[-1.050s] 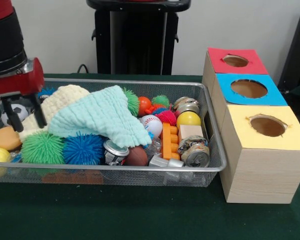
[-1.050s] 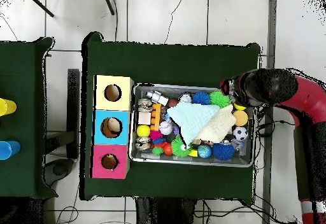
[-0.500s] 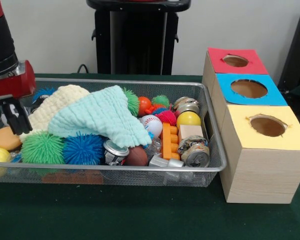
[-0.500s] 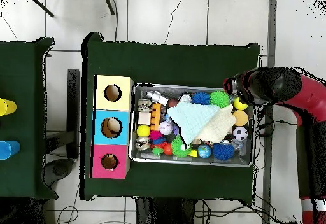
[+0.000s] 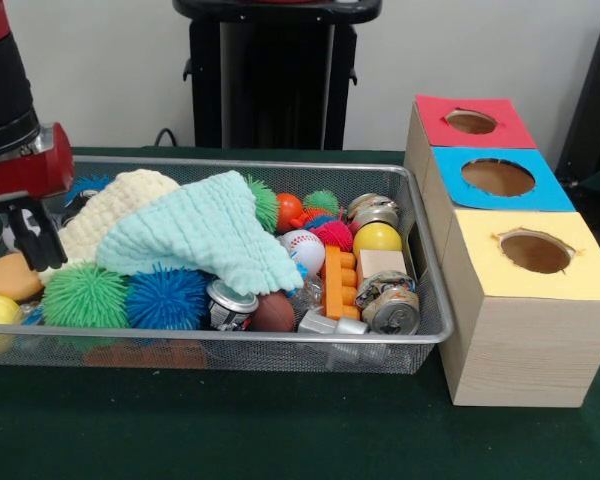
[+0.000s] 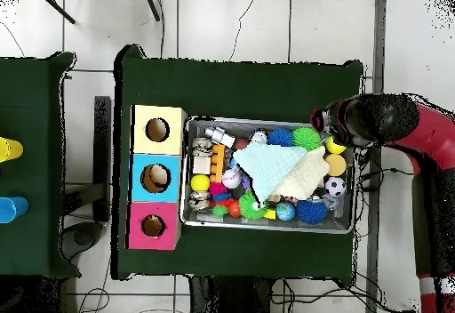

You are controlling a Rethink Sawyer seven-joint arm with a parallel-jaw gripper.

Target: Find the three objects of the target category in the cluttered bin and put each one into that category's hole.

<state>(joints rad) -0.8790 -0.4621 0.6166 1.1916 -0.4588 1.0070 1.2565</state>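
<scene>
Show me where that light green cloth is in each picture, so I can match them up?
Front view: the light green cloth lies left of centre in the wire bin, draped over the cream cloth.
Overhead view: it sits mid-bin.
Shared landmark: the yellow-topped box.

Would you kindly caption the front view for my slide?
Red-and-black gripper hovers over cluttered wire-mesh bin beside three holed wooden boxes.
</scene>
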